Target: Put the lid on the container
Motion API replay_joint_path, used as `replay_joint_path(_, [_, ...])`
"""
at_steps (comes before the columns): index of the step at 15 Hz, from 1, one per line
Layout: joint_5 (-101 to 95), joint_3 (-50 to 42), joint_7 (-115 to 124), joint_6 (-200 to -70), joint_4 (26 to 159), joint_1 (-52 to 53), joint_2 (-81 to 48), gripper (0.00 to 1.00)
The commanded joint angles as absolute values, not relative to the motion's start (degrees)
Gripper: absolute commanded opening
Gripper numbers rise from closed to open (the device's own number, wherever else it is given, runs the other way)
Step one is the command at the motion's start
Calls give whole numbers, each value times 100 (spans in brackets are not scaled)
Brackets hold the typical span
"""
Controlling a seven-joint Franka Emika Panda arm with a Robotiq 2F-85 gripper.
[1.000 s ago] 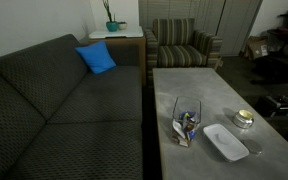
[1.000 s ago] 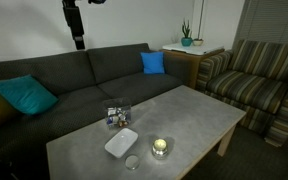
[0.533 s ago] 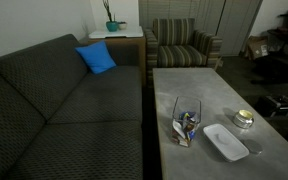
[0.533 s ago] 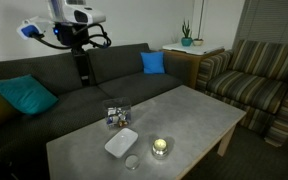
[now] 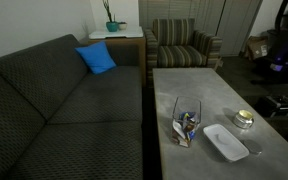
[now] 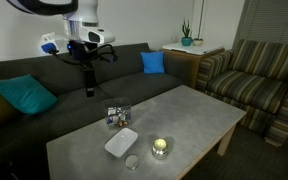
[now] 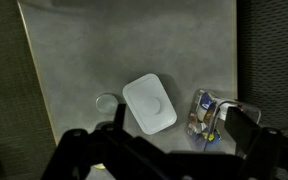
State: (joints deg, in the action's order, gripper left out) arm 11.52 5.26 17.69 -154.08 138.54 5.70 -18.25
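Nothing of the task is done yet, we judge: the flat white rounded-rectangle plastic lid lies on the grey table just beside the clear see-through plastic container, its mouth uncovered. Our fingers hang spread wide and empty, well above the lid; grasping and placing it are left.

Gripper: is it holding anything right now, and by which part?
Nothing is held. The gripper hangs in the air, fingers apart; the lid lies flat beside the container.
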Motion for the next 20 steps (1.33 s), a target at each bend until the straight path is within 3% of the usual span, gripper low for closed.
replay_joint_path(1, [1029,422,1831,-15442,13776,695,-1930,100])
replay_joint_path(7, [-254,-121,1850,-15388,12260,1131,-3557,100])
replay_joint_path(16, [110,346,623,-14406,9737,517,-6158,100])
replay_joint_path(17, [172,369,588,-13975,9556,452,-6258,100])
replay_joint_path(18, [72,173,860,-14541,10064,743,-5936,100])
replay_joint_path(20, [116,228,741,-14249,9729,614,-6227,100])
